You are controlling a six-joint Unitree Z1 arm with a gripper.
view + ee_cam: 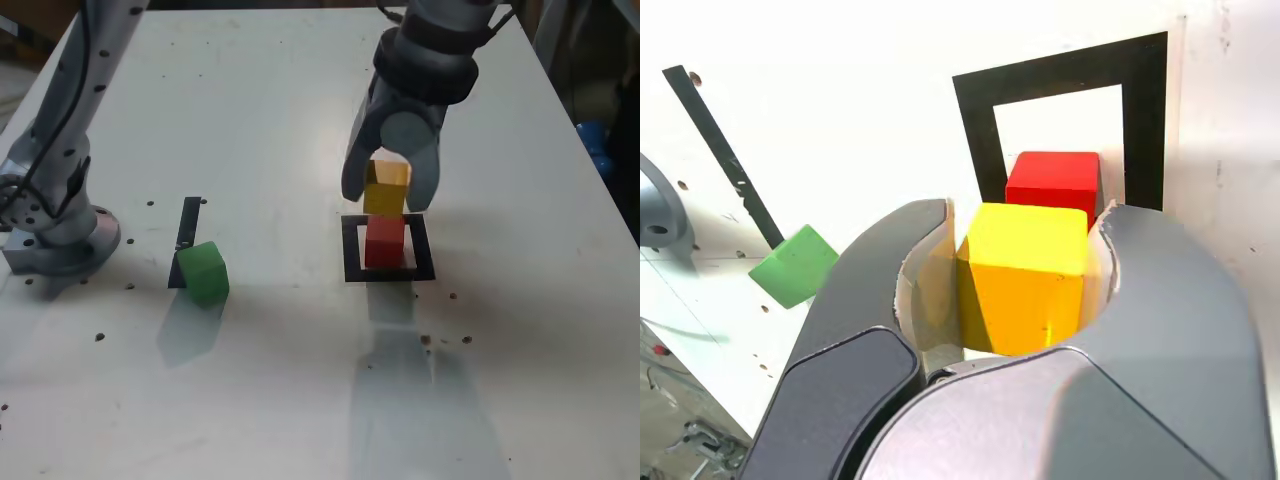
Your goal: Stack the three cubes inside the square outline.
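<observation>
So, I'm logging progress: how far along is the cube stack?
Done: the red cube sits inside the square outline. In hand: the gripper holds the yellow cube just above it. Left: release it there, then add the green cube, on the table beside the black strip.

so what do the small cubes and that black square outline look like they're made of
The small yellow cube, red cube and green cube look like painted wood or solid plastic: flat matte colour, crisp edges, no shine; which one is unclear. The flat black square outline looks like matte tape stuck on the white table: it lies flush, with straight-cut edges.
</observation>
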